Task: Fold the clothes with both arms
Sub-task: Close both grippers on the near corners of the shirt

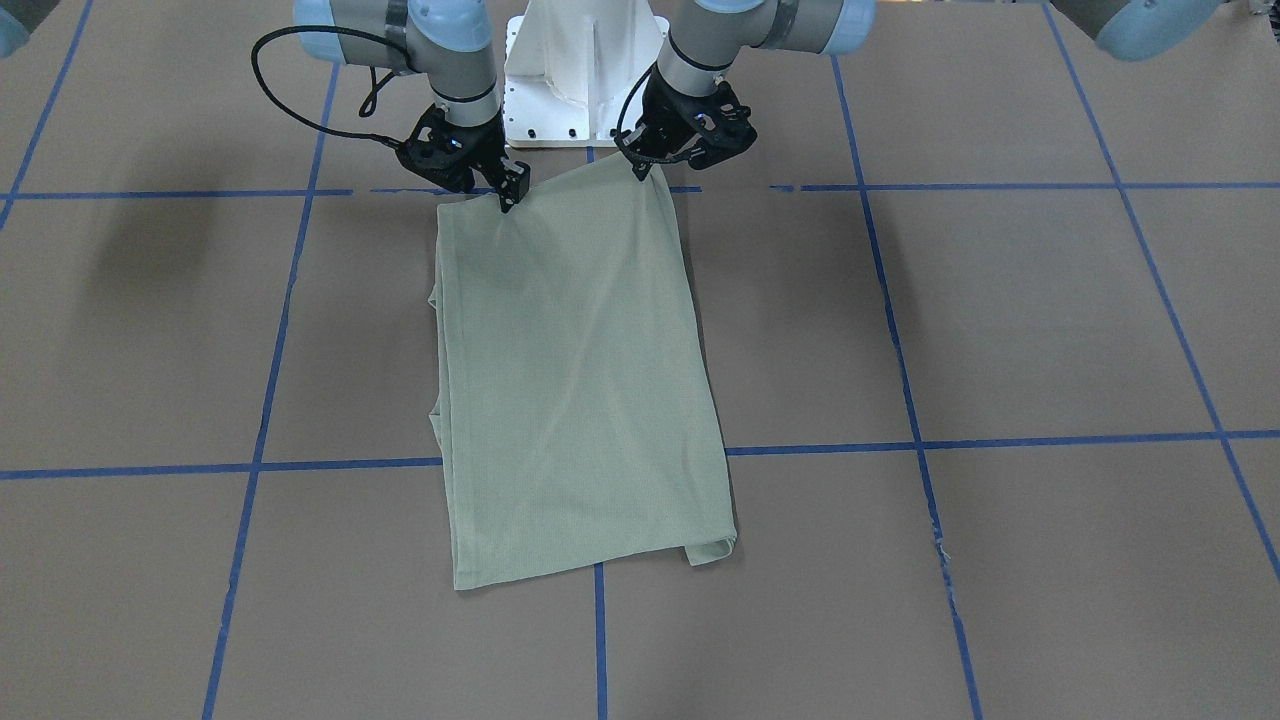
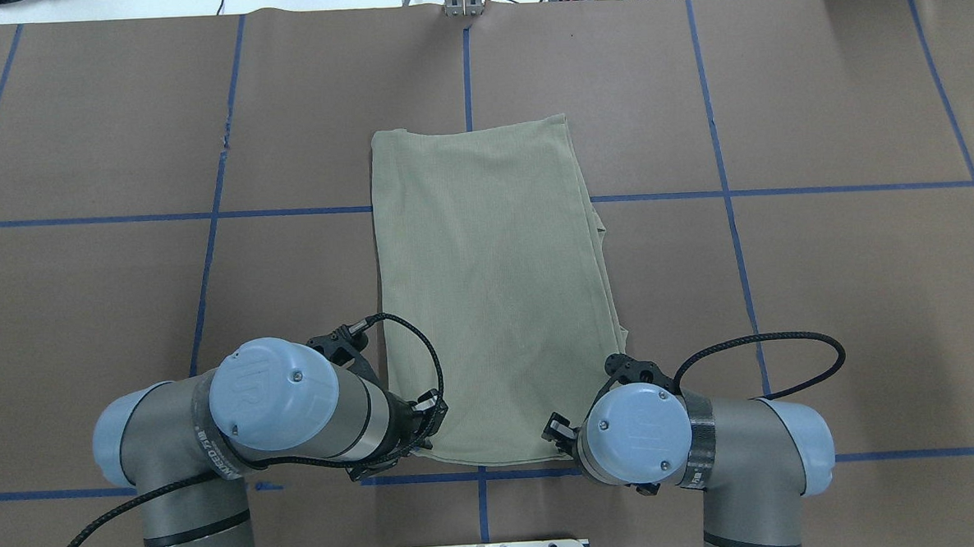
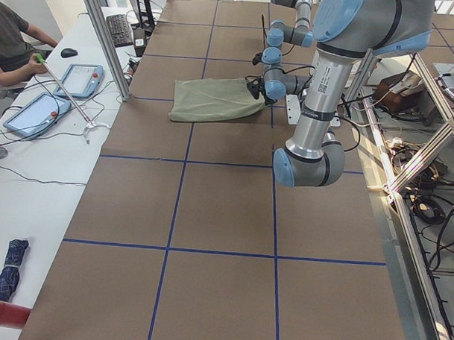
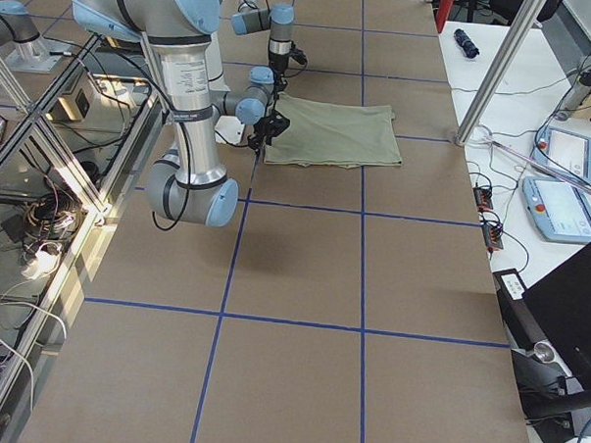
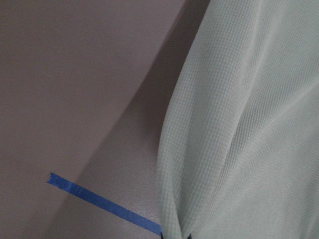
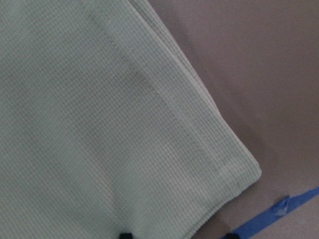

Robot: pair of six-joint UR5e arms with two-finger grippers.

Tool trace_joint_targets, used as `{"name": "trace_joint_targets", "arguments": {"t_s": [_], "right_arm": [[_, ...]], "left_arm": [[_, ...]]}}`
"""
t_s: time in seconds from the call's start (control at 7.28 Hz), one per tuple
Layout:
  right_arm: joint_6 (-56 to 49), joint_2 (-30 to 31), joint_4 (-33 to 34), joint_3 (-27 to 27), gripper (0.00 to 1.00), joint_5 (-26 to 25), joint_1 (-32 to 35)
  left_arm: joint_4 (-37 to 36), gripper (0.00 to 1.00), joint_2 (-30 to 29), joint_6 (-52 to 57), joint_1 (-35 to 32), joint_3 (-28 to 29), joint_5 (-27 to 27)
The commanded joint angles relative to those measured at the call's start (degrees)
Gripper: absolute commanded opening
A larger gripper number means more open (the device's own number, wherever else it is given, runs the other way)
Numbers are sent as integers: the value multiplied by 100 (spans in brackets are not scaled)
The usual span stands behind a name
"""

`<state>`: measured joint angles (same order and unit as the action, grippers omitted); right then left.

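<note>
As the shirt [image 2: 488, 290] looks light and limp, left claw [image 1: 643, 172] pinches its overhead 7 o'clock corner; right claw [image 1: 508, 198] grip is unclear.

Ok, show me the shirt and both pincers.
shirt [image 1: 575, 380], front-facing view, middle of the folded cloth.
left pincer [image 1: 645, 172], front-facing view, between its fingertips.
right pincer [image 1: 508, 198], front-facing view, between its fingertips.

Robotics lab, folks: left arm [image 2: 174, 439] and right arm [image 2: 741, 443] over a tabletop [image 1: 1050, 320] gridded in blue tape [image 1: 1000, 186], teach pendants [image 3: 79, 80] on the white side bench [image 3: 33, 178], aluminium framing [image 3: 105, 35] alongside.
</note>
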<state>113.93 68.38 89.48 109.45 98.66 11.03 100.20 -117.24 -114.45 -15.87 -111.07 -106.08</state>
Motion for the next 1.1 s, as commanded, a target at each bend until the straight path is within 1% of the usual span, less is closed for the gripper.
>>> {"name": "trace_joint_targets", "arguments": {"t_s": [0.0, 0.96], "right_arm": [[-11, -26, 17, -21, 0, 30, 118], [50, -148, 26, 50, 0, -14, 233]], "left_arm": [[0, 0, -1, -7, 5, 6, 0], [9, 0, -18, -7, 67, 6, 9]]}}
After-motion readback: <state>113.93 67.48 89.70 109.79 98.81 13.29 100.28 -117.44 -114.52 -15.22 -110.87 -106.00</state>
